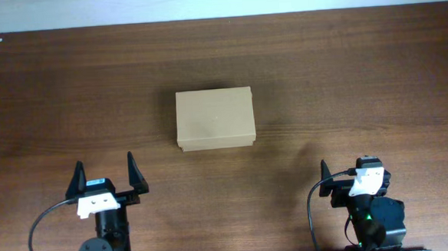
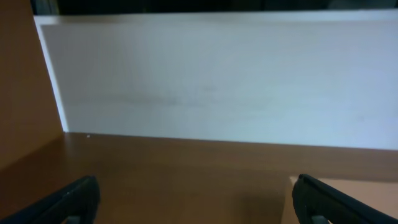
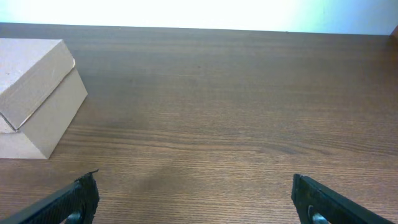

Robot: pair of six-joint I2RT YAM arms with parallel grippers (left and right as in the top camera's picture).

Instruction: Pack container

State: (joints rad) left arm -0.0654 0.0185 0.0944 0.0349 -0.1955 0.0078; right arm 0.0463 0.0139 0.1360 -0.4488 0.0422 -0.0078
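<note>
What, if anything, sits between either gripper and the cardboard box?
Nothing visible. Only bare table lies between the left gripper and the container, and the same goes for the right gripper. Both grippers are open and well apart from the container, whose lid looks shut.

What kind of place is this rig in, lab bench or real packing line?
Probably a lab or test bench, not a packing line: a dark wood table, a plain white wall behind it, and a single unmarked cardboard box laid out.
</note>
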